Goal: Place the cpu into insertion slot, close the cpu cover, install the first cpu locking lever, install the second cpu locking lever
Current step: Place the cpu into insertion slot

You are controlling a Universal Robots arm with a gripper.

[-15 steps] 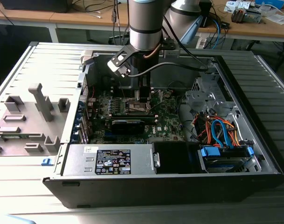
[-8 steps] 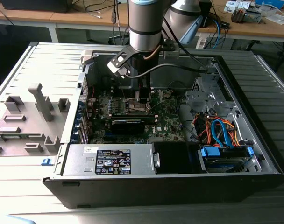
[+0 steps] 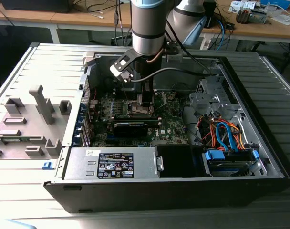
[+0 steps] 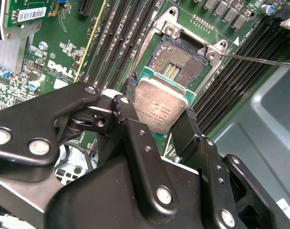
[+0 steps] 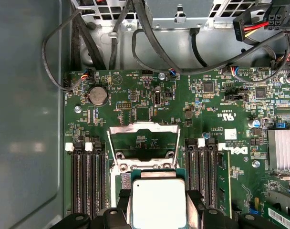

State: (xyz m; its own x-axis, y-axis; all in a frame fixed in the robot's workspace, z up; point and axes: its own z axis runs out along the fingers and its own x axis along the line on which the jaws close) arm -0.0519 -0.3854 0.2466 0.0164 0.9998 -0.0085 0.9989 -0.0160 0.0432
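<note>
In the exterior view my gripper (image 3: pixel 143 101) reaches down into the open computer case over the motherboard (image 3: pixel 171 121). Both wrist views show it shut on the cpu (image 4: pixel 160 106) (image 5: pixel 158 200), a silver-topped square chip held by two opposite edges between the black fingers (image 4: pixel 189 128). The cpu hovers just above one edge of the insertion slot (image 4: pixel 177 58), whose dark pin field lies bare. The cpu cover (image 5: pixel 144 127), a silvery frame with a square window, stands flipped open beyond the slot. A thin locking lever (image 4: pixel 257 59) sticks out beside the slot, unlatched.
Black memory slots (image 5: pixel 85 179) (image 5: pixel 202 171) run on both sides of the socket. A finned heatsink (image 5: pixel 282 149) and cables (image 5: pixel 150 43) lie nearby. The power supply (image 3: pixel 111 164) and drive cage (image 3: pixel 228 155) fill the case's near side. A grey fixture (image 3: pixel 33 119) stands at the exterior view's left.
</note>
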